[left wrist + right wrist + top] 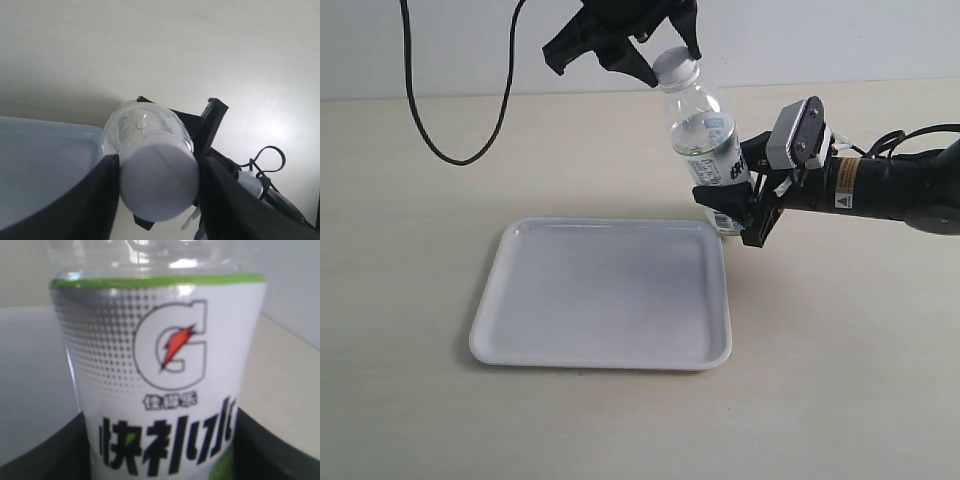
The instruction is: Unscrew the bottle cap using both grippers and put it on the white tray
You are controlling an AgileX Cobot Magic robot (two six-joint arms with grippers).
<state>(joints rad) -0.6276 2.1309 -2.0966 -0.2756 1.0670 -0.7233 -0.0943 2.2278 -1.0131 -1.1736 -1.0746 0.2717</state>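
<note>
White label on the bottle [700, 125] shows me a big G [170, 347] with an orange bolt over dark Chinese lettering, jaws of my right gripper [730, 212] clamping it tilted beside the white tray [520, 340], jaws of my left gripper [670, 62] pinching the bottle cap [159, 182] on its neck.

- The left gripper [670, 62] is seen to be matte black, with broad, angular fingers [97, 205].
- A thin black cable [430, 130] is seen hanging in a loop beside it.
- The right gripper [730, 212] is likewise black; a grey-white block [798, 135] with a dark face is mounted on it.
- The black right arm [910, 190] is marked with a small triangular warning sticker [842, 200] and a yellowish label band [847, 173].
- Thin black cables [880, 143] are looped at its wrist.
</note>
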